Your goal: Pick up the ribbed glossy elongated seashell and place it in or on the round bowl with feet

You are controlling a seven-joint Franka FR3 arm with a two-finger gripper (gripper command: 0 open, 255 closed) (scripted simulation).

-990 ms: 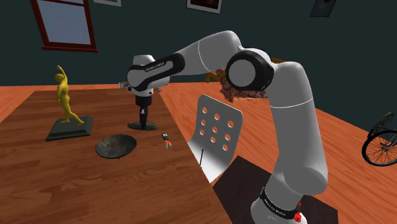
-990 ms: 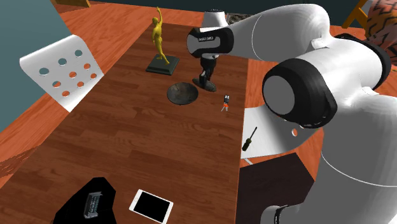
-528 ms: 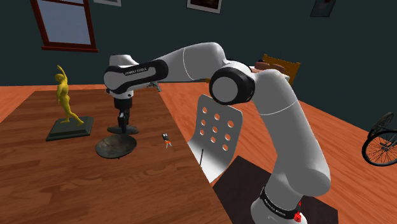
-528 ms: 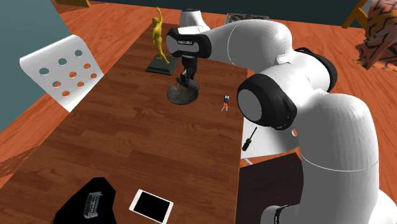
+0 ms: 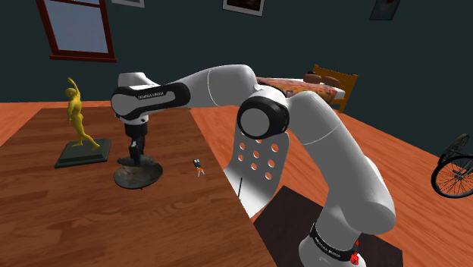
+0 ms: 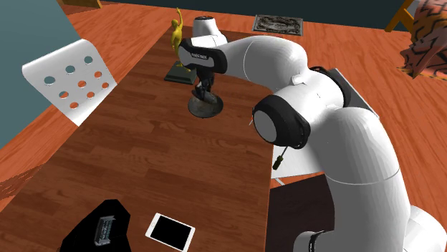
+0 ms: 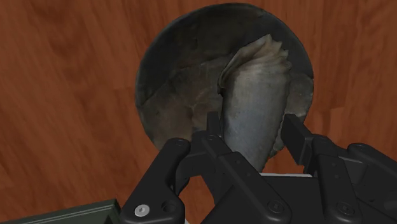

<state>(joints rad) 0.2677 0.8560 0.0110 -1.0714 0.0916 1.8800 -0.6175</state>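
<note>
My gripper [image 7: 252, 130] points down at the table, and my jaws are clamped on the seashell [image 7: 254, 95], one finger pressed against each of its long sides. The seashell is grey, ribbed and elongated. It hangs over the inside of the bowl [image 7: 172, 83], and its far end points towards the bowl's rim. I cannot tell whether the seashell touches the bowl's inner surface. The bowl is round, dark and mottled, and it stands on the brown wooden table [image 7: 63, 95]. Just beside the bowl is the dark green base [image 7: 76, 213] of a statue. In the shoulder view, the yellow figure [image 5: 75, 112] on that base stands upright with one arm raised, at the bowl's left. To the bowl's right in that view, a small dark and orange object [image 5: 198, 166] stands on the table, apart from the bowl. Past the table's edge on that side is a white chair [image 5: 258, 163] with round holes in its back. In the second exterior view, a screwdriver [image 6: 280, 155] lies on a white surface beside the table. At that view's lower edge, well apart from the bowl, a tablet [image 6: 170, 231] with a white border lies flat on the table. Farther off in the shoulder view, a bicycle [image 5: 455, 168] stands on the floor at the right edge, and a window [image 5: 76, 26] with a red-brown frame is set in the dark wall.
</note>
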